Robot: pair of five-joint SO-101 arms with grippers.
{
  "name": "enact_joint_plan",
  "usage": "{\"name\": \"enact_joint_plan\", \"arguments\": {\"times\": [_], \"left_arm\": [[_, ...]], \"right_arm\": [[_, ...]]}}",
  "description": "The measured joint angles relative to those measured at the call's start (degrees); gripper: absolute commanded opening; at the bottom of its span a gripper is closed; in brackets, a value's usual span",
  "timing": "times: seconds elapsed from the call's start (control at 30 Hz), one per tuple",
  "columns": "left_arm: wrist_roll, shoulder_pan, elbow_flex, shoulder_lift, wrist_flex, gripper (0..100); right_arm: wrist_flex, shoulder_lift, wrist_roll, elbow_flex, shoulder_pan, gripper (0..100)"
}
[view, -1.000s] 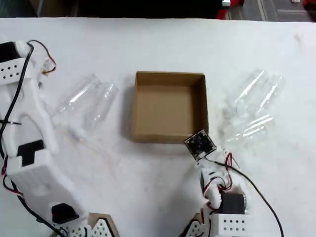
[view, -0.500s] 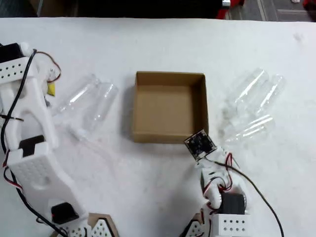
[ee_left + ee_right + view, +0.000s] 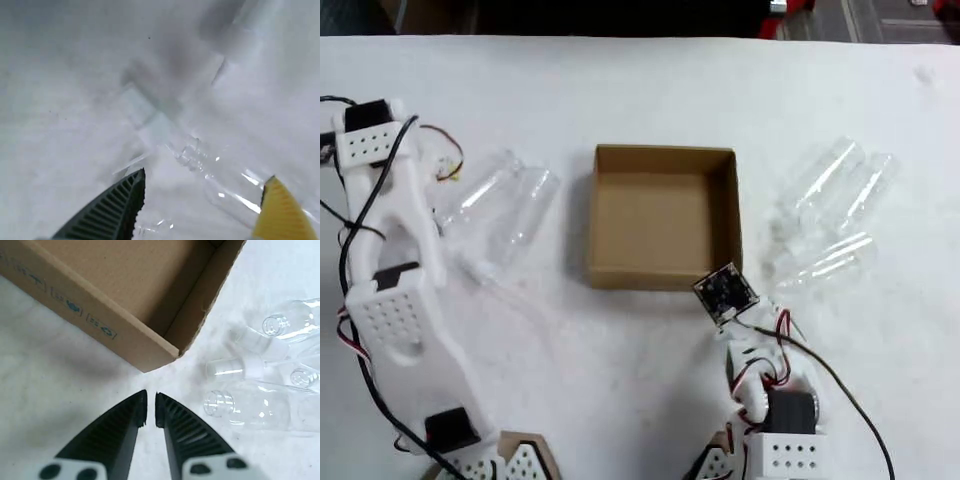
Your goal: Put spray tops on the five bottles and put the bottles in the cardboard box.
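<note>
Bottles [image 3: 480, 195] lie close ahead of the left claw [image 3: 206, 176], fingers [image 3: 120, 205] spread.

The cardboard box [image 3: 660, 276] is brown card with small blue print, matt all over. The bottles [image 3: 825, 180] are clear, glossy plastic that catches small glints. The tabletop [image 3: 620, 90] looks white, matt and faintly mottled. The right hand [image 3: 151, 394] has dark, ribbed plastic fingers. The left hand [image 3: 206, 176] pairs one dark ribbed finger with a ribbed yellow one.

bottle [image 3: 192, 152] past the left claw [image 3: 206, 176] blurred, cardboard box [image 3: 90, 315] and clear bottles [image 3: 260, 410] cut off at edges
</note>
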Motion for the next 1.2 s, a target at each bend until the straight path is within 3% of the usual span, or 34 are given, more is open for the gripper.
{"name": "enact_joint_plan", "arguments": {"times": [0.47, 0.73, 1.2], "left_arm": [[3.2, -0.1, -1.2, 5.6, -3.7, 33], [3.6, -0.1, -6.4, 5.4, 0.7, 34], [7.6, 3.7, -2.3, 2.5, -1.7, 34]], "right_arm": [[0.0, 0.0, 0.0, 0.0, 0.0, 1.5], [0.0, 0.0, 0.0, 0.0, 0.0, 1.5], [0.0, 0.0, 0.0, 0.0, 0.0, 1.5]]}}
